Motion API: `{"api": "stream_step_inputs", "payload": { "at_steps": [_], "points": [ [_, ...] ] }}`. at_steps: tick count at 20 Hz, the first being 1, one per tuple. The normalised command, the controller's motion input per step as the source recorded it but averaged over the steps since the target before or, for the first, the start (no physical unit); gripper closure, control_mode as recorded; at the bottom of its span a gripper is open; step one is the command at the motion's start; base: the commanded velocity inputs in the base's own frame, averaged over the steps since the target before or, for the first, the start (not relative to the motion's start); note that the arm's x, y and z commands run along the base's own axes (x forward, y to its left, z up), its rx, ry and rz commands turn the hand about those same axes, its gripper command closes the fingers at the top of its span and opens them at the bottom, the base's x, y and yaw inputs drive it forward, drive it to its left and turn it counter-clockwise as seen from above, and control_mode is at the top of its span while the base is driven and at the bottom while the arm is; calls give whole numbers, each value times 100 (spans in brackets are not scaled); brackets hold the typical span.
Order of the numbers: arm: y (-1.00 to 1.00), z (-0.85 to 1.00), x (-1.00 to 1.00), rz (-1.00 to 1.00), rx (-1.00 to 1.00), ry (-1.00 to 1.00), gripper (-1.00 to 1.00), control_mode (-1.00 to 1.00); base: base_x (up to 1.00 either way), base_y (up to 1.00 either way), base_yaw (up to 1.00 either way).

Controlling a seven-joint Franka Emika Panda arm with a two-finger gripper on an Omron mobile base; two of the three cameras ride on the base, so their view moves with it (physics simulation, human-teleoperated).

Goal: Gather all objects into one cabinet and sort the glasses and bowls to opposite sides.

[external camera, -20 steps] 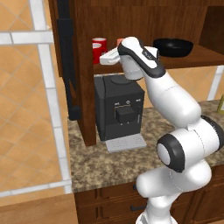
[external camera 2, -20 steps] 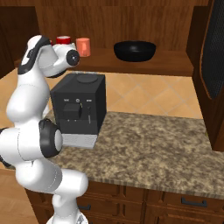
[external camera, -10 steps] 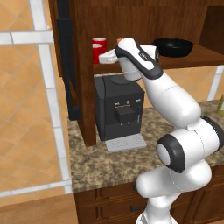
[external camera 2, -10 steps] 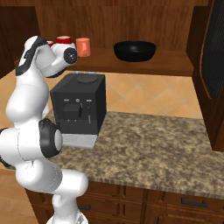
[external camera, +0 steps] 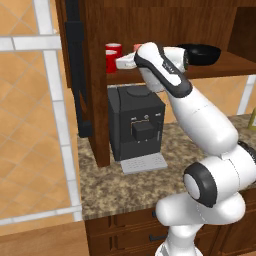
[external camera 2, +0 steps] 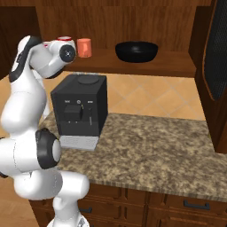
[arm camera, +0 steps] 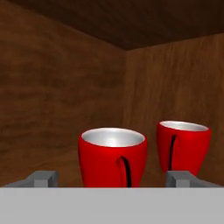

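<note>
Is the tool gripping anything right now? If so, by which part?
Nothing is held. The tool is open: its fingertips stand apart on either side of the nearer red cup, clear of its walls. The second red cup stands beside it.

a glossy white arm (external camera: 205, 120) of rounded segments, dark grey joint caps and small grey fingertips (arm camera: 43, 178).

Two glossy red cups (arm camera: 113, 156) (arm camera: 183, 145) stood upright side by side on the shelf board of the dark brown cabinet (external camera: 165, 20), near its left wall. The salmon-pink mug (external camera 2: 84, 47) stood just to their right on the same shelf. The wide black bowl (external camera 2: 136, 51) sat upright further right, well apart from them.
</note>
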Motion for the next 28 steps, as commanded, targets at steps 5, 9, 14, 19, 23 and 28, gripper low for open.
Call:
{"api": "stream_step_inputs", "payload": {
  "at_steps": [5, 9, 14, 19, 23, 28],
  "points": [
    [-42, 32, -50, -18, 0, 7, -100, -100, 0, 0, 0],
    [-41, 40, -68, -20, 0, 10, -100, -100, 0, 0, 0],
    [-28, 37, -72, -22, 1, 15, -100, -100, 0, 0, 0],
    [-33, 14, -71, -22, 1, 14, -100, -100, 0, 0, 0],
    [-30, 0, -79, -20, 0, 6, -100, -100, 0, 0, 0],
    [-44, -1, -85, -12, 0, 4, -100, -100, 0, 0, 0]
  ]
}}
